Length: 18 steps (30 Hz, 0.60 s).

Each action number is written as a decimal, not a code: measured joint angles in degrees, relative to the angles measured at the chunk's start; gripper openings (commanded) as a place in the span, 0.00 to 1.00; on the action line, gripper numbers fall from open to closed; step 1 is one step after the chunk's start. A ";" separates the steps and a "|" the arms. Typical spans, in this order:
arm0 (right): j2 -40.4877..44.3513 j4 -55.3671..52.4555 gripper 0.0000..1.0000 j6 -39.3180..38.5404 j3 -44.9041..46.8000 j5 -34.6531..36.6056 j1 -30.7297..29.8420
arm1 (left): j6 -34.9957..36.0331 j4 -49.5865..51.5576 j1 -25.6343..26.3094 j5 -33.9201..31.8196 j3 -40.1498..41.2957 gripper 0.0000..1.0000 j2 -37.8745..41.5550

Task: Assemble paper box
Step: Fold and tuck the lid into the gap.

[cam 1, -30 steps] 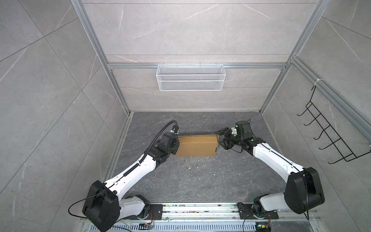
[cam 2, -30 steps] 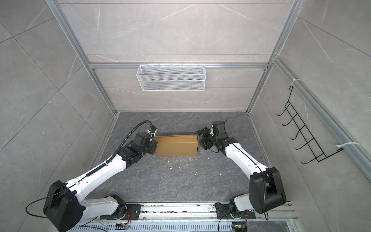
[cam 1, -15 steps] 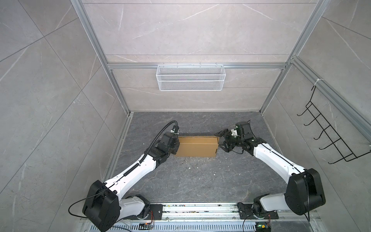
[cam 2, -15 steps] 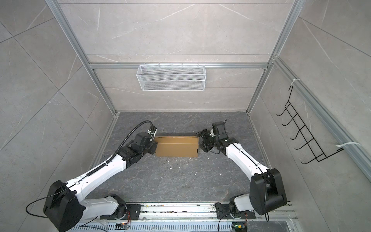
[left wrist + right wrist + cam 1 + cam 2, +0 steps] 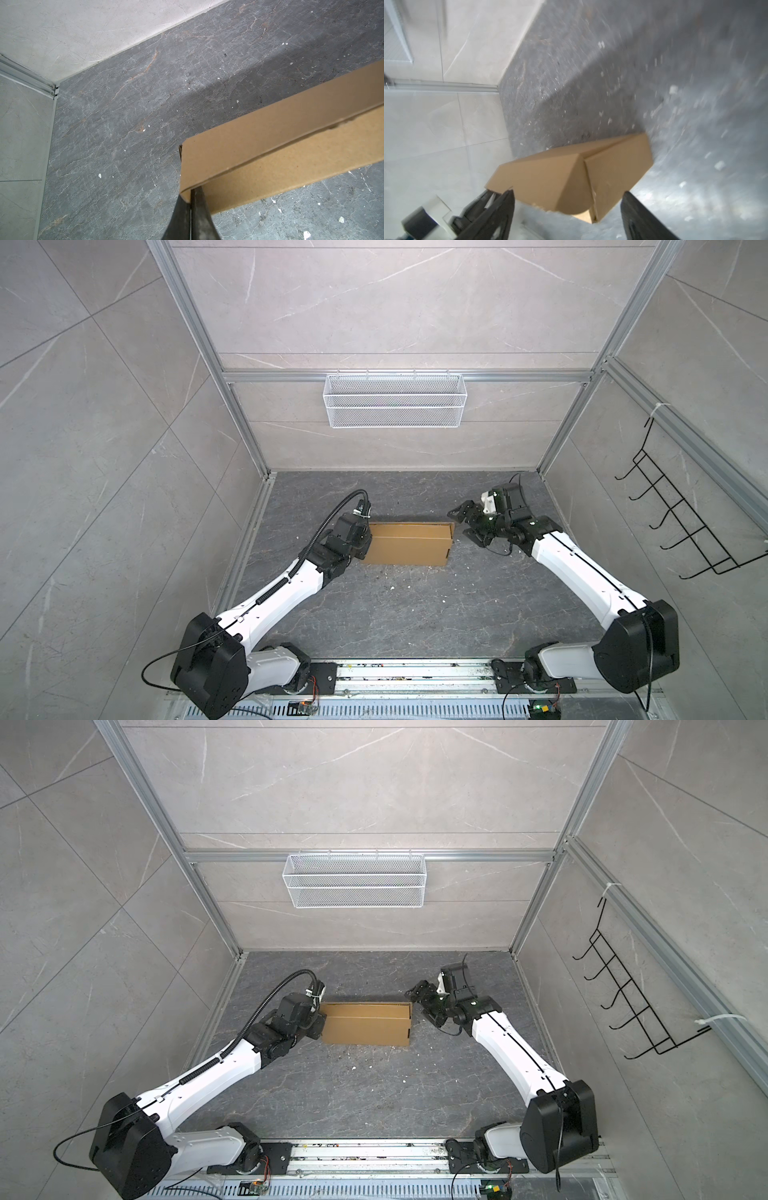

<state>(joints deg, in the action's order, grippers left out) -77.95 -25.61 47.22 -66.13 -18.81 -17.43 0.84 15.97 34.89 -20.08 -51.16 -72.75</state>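
The floor (image 5: 415, 614) is showing as dark grey veined stone, flat and hard, giving a firm bed to fold card against. The box (image 5: 409, 549) is being held above it toward the back, between the two arms, with its long side running across. It is looking already closed into a shallow rectangular mailer of plain brown corrugated card, matte, with crisp creases and a lid seam running lengthwise. The left gripper (image 5: 190, 195) is clenching the box's left end corner, its dark tapered fingers pressing together on a thin card layer, probably to hold the box up while the far end is being worked. The right gripper (image 5: 462, 524) is hovering just beside the right end, released and empty, jaws spread wide and not touching the card. At that end a rounded flap (image 5: 571, 207) is seemingly sitting only partly tucked, though blur is hiding the detail. Small white crumbs (image 5: 100, 175) are dotting the floor around the box.
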 measured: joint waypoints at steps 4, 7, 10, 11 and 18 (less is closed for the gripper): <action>2.08 -1.22 0.82 -18.71 -4.42 1.55 0.02 | 0.02 0.02 0.00 0.00 -0.02 0.00 -0.09; 3.91 -2.71 0.82 -31.98 -5.79 1.75 -0.46 | 0.04 0.02 0.00 0.00 -0.02 0.00 -0.04; 5.84 -5.73 0.83 -46.12 -5.73 2.91 -3.26 | 0.11 0.31 0.00 0.00 -0.28 0.00 -0.11; 6.25 -6.91 0.83 -51.30 -5.73 4.13 -5.33 | 0.26 0.55 0.00 0.00 -0.50 0.00 -0.33; 4.98 -12.87 0.85 -77.24 -5.75 16.31 -17.92 | 0.74 1.20 0.00 0.04 -1.38 0.00 -0.96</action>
<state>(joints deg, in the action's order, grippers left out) -72.97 -38.48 -30.02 -71.88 -2.50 -35.35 1.58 17.17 34.89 -20.03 -52.53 -73.71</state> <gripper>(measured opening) 0.841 0.045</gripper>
